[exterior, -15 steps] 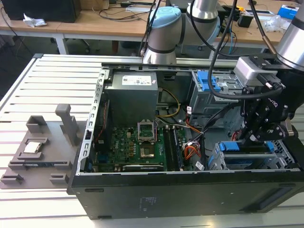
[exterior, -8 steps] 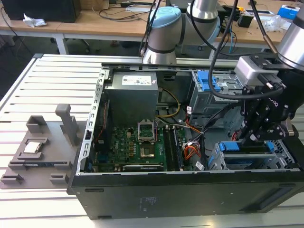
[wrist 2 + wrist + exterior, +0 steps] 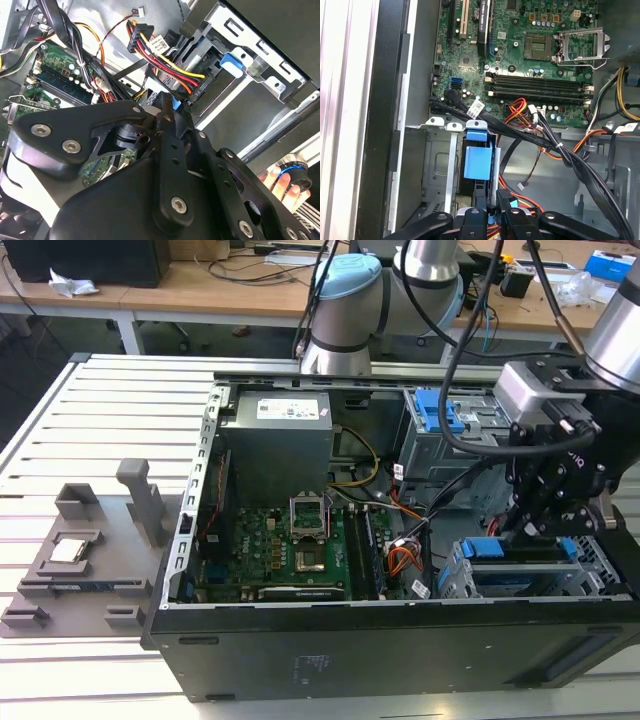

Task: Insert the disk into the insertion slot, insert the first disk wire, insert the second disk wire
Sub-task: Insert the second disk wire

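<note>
The disk (image 3: 510, 550) lies in the insertion slot (image 3: 458, 580) at the open case's corner on the exterior view's right, its blue carrier showing. In the first wrist view the carrier's blue tab (image 3: 479, 160) sits between the slot's grey metal walls (image 3: 437, 165). My gripper (image 3: 535, 530) hangs just above the disk's inner end. In both wrist views its fingers (image 3: 475, 220) stand close together at the end of a thin black cable, right against the disk's edge. A small blue bit shows at the tips (image 3: 170, 107). Whether the cable is seated is hidden.
The motherboard (image 3: 290, 540) and power supply (image 3: 275, 440) fill the case's left half in the exterior view. A taller grey cage with a blue clip (image 3: 440, 415) stands behind the slot. A bundle of black cables (image 3: 560, 150) crosses beside the disk. Grey fixtures (image 3: 70, 550) sit on the slatted table.
</note>
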